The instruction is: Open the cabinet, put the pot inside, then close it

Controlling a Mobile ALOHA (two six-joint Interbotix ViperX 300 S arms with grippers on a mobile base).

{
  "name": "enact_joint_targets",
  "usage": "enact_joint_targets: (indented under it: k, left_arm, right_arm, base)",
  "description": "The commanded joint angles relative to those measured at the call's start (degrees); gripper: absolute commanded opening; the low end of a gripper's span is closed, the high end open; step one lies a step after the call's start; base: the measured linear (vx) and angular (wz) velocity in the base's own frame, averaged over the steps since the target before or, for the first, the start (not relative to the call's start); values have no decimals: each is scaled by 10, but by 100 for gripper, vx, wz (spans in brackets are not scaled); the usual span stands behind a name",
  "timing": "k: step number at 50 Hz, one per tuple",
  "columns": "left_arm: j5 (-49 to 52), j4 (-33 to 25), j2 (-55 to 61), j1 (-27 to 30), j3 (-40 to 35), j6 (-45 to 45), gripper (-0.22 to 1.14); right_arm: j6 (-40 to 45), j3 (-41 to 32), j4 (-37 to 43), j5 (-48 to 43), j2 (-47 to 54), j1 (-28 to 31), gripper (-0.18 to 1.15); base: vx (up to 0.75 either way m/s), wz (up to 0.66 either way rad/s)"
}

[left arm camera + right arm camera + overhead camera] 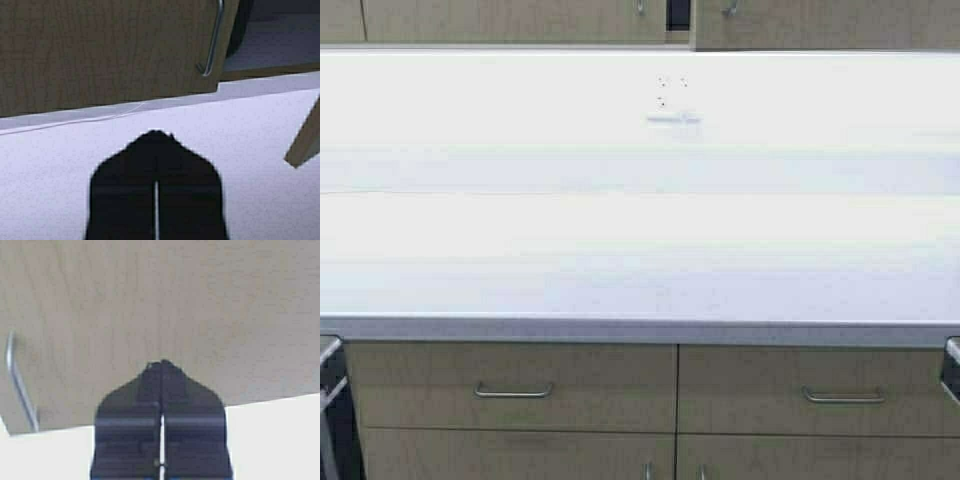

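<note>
The cabinet (520, 20) of light beige wood hangs along the top edge of the high view, above the white counter. Its left door (100, 50) with a steel bar handle (215, 40) looks closed. The right door (175, 300) stands slightly ajar, and its corner (305, 140) juts out. A pale grey interior (280, 45) shows in the gap between the doors. A dark rounded shape (240, 25) sits in that gap; I cannot tell if it is the pot. My left gripper (156, 135) and right gripper (161, 364) are both shut and empty, pointing toward the cabinet doors.
The wide white counter (640, 220) spans the high view, with a small fixture (672, 118) on the back wall. Base cabinets with drawers (515, 385) lie below its front edge. Parts of my arms show at the lower left (328, 365) and lower right (952, 368).
</note>
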Motion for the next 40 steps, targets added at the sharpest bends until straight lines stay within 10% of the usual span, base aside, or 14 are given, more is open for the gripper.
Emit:
enact_joint_targets:
  k: [1, 40]
  left_arm:
    - [-4, -2, -26, -4, 5, -3, 4]
    - [-14, -7, -26, -18, 29, -13, 4]
  right_arm:
    - [-2, 46, 7, 1, -69, 1, 7]
    - [0, 123, 47, -9, -101, 17, 7]
  base:
    - [11, 6]
    - [6, 3]
